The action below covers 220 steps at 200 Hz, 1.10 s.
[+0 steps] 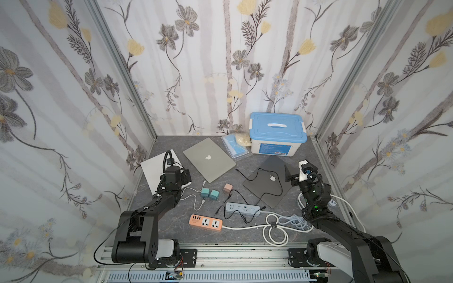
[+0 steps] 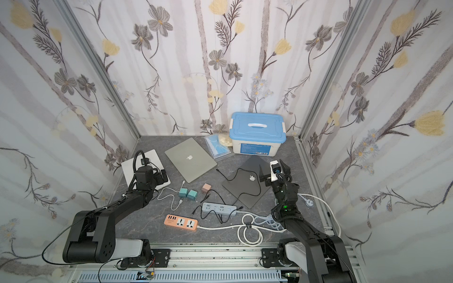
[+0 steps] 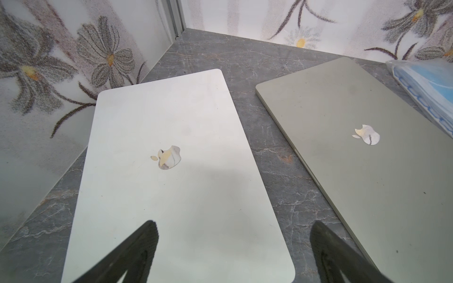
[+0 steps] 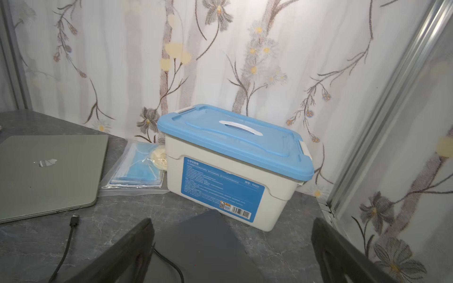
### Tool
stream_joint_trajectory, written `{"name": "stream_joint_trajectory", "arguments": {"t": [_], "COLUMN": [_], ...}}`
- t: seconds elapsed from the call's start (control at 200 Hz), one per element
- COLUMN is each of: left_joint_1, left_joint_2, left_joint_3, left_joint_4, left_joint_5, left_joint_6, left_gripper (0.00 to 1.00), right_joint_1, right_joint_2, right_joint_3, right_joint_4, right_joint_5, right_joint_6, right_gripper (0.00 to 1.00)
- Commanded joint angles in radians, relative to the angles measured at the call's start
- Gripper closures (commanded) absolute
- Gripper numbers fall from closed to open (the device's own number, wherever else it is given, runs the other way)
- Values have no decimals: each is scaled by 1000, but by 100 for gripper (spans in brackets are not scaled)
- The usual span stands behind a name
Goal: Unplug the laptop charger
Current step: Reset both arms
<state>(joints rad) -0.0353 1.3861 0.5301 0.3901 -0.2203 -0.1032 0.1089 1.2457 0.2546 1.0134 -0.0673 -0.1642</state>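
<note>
Right gripper, in both top views, stands spread wide and empty over the far corner of the dark laptop. The left gripper, equally wide and holding nothing, hangs over the white laptop. The black charger cable crosses the dark lid just beside the right gripper. It trails back toward the grey power strip, between the two arms; whether it is seated there I cannot tell.

The left wrist view shows only laptop lids ahead of the left gripper, no cable.

In the right wrist view the cable runs beneath the spread jaws, and its loose plug lies on the table near the silver laptop.

The cord is probably light and limp, so the stiff plug body is the place to pinch, pulling straight out; the strip may drag along
</note>
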Motion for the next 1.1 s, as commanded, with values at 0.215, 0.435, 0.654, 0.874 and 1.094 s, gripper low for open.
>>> {"name": "stream_joint_trajectory", "arguments": {"t": [0.215,0.435,0.654,0.874,1.094], "left_joint_1": [1,10,16,7,6], "left_joint_2": [136,172,171,173,174], "left_joint_3": [-74,-131,-131,-133,-133], "left_joint_4": [363,478,475,487,494], "left_joint_5": [24,91,99,85,82], "left_joint_6": [68,83,76,82,83], "left_gripper": [0,0,0,0,0], "right_joint_1": [-79,-108,-124,-126,-127], "right_joint_2": [13,206,233,230,231], "right_joint_3": [-96,-38,-32,-35,-31], "right_joint_4": [105,189,198,201,197], "right_joint_5": [-1,48,41,36,32], "right_joint_6": [121,165,182,182,183], "right_gripper": [0,0,0,0,0]}}
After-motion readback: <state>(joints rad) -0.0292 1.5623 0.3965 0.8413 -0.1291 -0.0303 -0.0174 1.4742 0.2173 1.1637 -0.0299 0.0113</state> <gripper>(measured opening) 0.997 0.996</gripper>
